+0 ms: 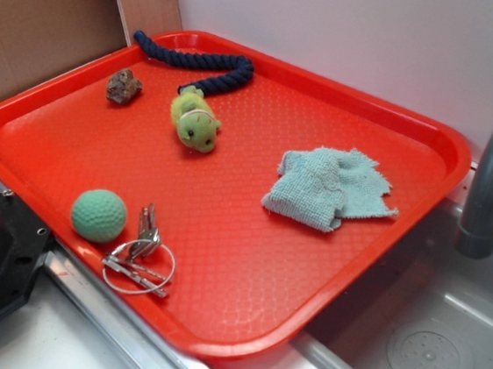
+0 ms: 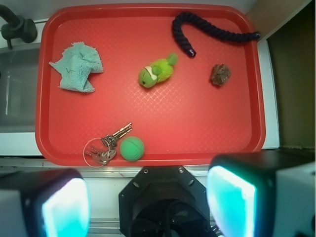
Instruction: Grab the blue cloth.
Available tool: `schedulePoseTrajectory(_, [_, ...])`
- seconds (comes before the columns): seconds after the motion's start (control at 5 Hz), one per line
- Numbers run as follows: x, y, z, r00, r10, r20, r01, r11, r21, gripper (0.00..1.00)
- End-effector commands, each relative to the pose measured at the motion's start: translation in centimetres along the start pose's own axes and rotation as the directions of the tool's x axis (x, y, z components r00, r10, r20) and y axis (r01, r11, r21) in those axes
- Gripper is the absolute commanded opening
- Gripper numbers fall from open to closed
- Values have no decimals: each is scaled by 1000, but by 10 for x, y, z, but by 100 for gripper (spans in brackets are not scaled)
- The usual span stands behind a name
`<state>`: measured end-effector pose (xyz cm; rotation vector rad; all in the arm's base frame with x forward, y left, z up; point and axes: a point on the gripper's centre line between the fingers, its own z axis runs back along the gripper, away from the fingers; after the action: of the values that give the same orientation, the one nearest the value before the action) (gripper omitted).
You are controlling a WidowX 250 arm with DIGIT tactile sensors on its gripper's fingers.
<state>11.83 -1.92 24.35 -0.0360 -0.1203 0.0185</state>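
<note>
The end effector (image 2: 148,197) hangs wide open and empty above the tray's (image 2: 148,143) near edge, well apart from the blue cloth (image 2: 76,66) by its far-left corner.

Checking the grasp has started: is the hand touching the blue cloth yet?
Apart. The wrist view shows the hand off the tray's near edge, with the cloth lying alone at the far left corner.

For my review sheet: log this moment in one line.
phase: pre-reach | tool: open, off tray | blue cloth: untouched, tray's sink side
</note>
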Motion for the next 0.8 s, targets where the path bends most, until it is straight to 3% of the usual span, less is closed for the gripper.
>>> schedulePoseTrajectory(0.0, [0,0,0,1000,0,0,0,1000,0,100])
schedulePoseTrajectory(0.2, [31,-2,-52,987,-150,-57,152,988,30,100])
schedulePoseTrajectory(0.6, [85,-60,-132,913,-408,22,409,911,-58,100])
